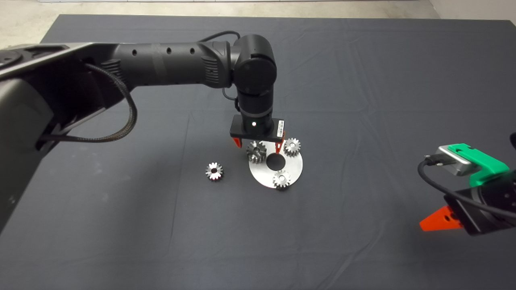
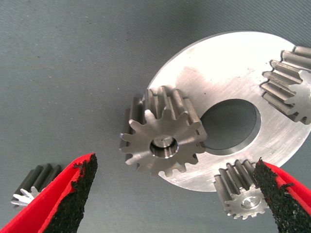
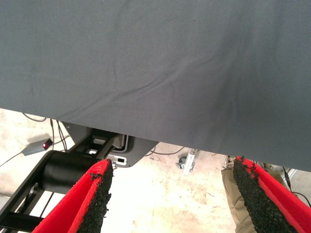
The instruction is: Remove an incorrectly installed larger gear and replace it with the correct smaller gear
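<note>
Larger gear (image 2: 163,137): shiny toothed steel, on the round plate's (image 2: 228,73) edge.
Smaller gear (image 1: 214,171): on the mat, beside the plate.
Left gripper (image 1: 258,143): fingers spread, above the plate.
Right gripper (image 3: 170,199): fingers released, parked far from the plate.

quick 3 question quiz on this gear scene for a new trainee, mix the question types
1. True or false: the left gripper is open above the larger gear.
2. Where is the loose smaller gear? A) on the round plate; B) on the mat beside the plate; C) between the right gripper's fingers.
3. Fill in: the right gripper waits at the mat's lower ____ edge in the head view.

Key
1. True: its fingers stand apart on either side of the gear, not touching it.
2. B.
3. Right; its fingers are open with nothing between them.
</note>
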Motion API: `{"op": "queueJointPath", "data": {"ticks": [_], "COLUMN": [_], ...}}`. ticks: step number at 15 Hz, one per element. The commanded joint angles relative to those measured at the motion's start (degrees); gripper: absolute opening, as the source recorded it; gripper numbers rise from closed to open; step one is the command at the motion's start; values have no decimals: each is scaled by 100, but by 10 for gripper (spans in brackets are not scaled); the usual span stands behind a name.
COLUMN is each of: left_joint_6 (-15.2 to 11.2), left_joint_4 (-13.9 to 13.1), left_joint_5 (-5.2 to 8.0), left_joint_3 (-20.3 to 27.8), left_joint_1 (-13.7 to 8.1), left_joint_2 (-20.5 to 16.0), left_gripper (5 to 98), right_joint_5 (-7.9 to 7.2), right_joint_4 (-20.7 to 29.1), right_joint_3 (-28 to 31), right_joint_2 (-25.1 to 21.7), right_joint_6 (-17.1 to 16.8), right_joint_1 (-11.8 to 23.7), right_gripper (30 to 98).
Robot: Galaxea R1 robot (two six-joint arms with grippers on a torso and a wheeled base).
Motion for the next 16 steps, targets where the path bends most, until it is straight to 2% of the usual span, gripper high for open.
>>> {"op": "queueJointPath", "data": {"ticks": [1, 4, 8, 16], "left_joint_6": [12, 31, 56, 372], "left_joint_4": [26, 54, 299, 457], "left_joint_5": [20, -6, -24, -33], "left_joint_3": [26, -9, -36, -378], "left_joint_1": [-78, 55, 220, 220], "left_joint_2": [11, 2, -7, 37], "left_gripper": [831, 831, 831, 831], "right_joint_5": [17, 17, 17, 17], "right_joint_4": [-137, -137, -137, -137], "right_joint_3": [13, 13, 13, 13], "right_joint_2": [-21, -21, -21, -13], "right_joint_6": [-8, -8, -8, -8], "right_joint_1": [122, 122, 122, 122], "right_gripper": [660, 660, 660, 660]}}
